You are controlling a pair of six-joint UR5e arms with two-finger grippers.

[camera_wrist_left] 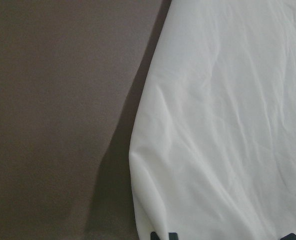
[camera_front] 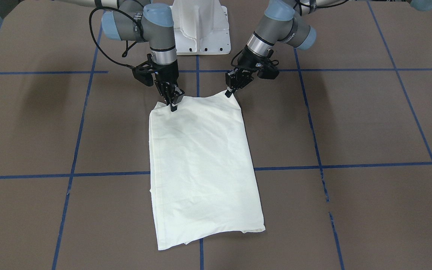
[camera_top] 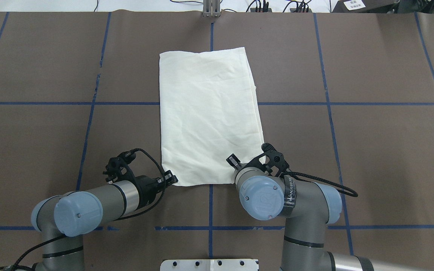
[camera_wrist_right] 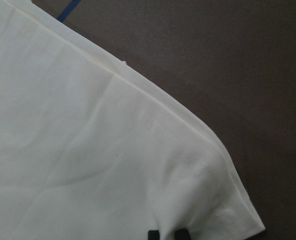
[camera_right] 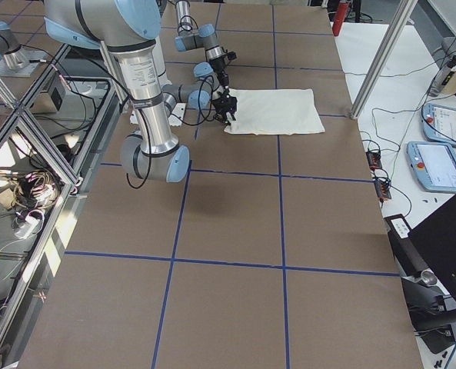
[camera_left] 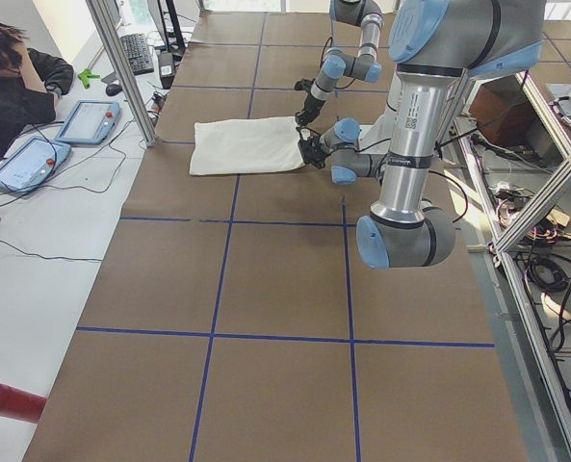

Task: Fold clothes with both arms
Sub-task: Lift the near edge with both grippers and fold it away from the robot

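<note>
Item: white pedestal base (camera_top: 209,264) at the robot's edge of the brown table (camera_top: 371,150), which is marked into squares by blue tape lines (camera_top: 32,102). Left arm (camera_top: 89,205) and right arm (camera_top: 277,195), silver-grey with light blue joint caps and black cables, both reach forward and bend low to the surface. Left pincer (camera_front: 230,93): jaws narrow, pinched on the corner of the shirt (camera_top: 207,113) nearest the robot on its left side; the left wrist view shows cream cloth running right up to the dark fingertips (camera_wrist_left: 160,235). Right pincer (camera_front: 173,105): jaws narrow, tips down on the shirt's other near corner and closing on the cloth; dark fingertips (camera_wrist_right: 152,235) sit close together at the hem in the right wrist view. Shirt: cream, plain face up, folded to a long rectangle, lying lengthwise away from the robot across the table's centre tape line, mildly creased, layered edges showing along the robot's right side; near edge dips slightly between the two corners. Beyond the table's far edge: a person (camera_left: 15,87) seated by two handheld control panels (camera_left: 88,120).
</note>
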